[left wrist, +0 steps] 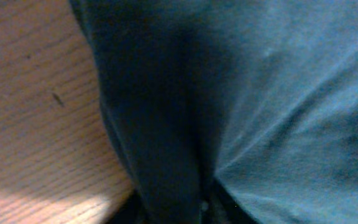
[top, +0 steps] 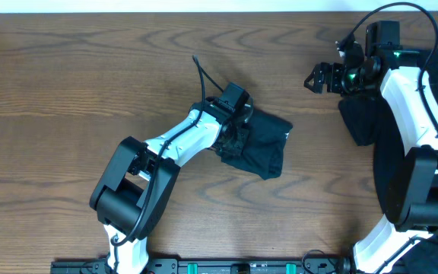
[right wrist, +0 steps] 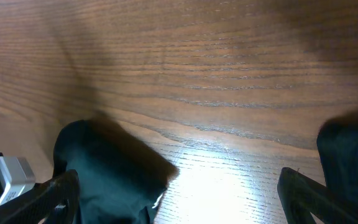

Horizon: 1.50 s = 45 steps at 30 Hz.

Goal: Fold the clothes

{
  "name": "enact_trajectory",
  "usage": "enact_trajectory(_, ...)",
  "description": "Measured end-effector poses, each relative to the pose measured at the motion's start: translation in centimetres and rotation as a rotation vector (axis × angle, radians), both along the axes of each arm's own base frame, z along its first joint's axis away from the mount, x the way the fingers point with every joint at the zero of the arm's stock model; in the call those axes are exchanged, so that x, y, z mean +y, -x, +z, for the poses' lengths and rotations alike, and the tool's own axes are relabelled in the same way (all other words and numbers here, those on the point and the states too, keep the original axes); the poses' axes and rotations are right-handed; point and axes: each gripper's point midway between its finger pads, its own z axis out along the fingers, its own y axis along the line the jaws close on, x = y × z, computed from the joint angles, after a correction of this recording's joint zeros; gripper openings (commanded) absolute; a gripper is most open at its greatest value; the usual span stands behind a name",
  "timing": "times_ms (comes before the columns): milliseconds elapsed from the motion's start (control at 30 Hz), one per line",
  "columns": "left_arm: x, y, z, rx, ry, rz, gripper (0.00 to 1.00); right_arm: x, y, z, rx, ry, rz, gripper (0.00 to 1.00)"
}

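The left gripper (top: pixel 239 128) is pressing into the left edge of the dark shirt (top: pixel 263 143), which is lying bunched mid-counter (top: pixel 82 84). Cloth is filling its camera, so I cannot tell whether it is clamping. The right gripper (top: pixel 319 77) is hanging wide apart and empty, far right, beside a second dark pile (top: pixel 401 152). Soft, limp, light stuff, I'd say: best pinching a hem or corner.

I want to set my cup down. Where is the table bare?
Bare wood left of the left arm, and along the far edge. A narrower gap lies between the small dark garment and the clothes pile. Crowded on the right, under the right arm.
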Motion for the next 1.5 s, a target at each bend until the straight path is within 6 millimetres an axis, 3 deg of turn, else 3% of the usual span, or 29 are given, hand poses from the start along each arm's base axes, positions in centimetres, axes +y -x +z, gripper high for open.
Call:
enact_trajectory(100, 0.0, 0.0, 0.0, 0.002, 0.002, 0.005, 0.06, 0.0, 0.0, 0.0, 0.0, 0.0, 0.0, 0.99)
enact_trajectory(467, 0.1, -0.1, 0.1, 0.004, 0.006, 0.008, 0.06, 0.0, 0.0, 0.0, 0.0, 0.0, 0.0, 0.99)
enact_trajectory(700, 1.8, -0.7, 1.1, 0.0, -0.04, 0.046, 0.06, 0.0, 0.0, 0.0, 0.0, 0.0, 0.0, 0.99)
enact_trajectory(1000, 6.3, -3.8, 4.2, -0.127, -0.133, 0.111, 0.06, 0.0, 0.0, 0.0, 0.0, 0.0, 0.0, 0.99)
enact_trajectory(1300, 13.0, -5.9, 4.6, -0.179, -0.297, 0.137, 0.06, 0.0, 0.0, 0.0, 0.0, 0.0, 0.0, 0.99)
enact_trajectory(1500, 17.6, -7.5, 7.8, -0.291, -0.419, 0.17, 0.06, 0.0, 0.0, 0.0, 0.0, 0.0, 0.0, 0.99)
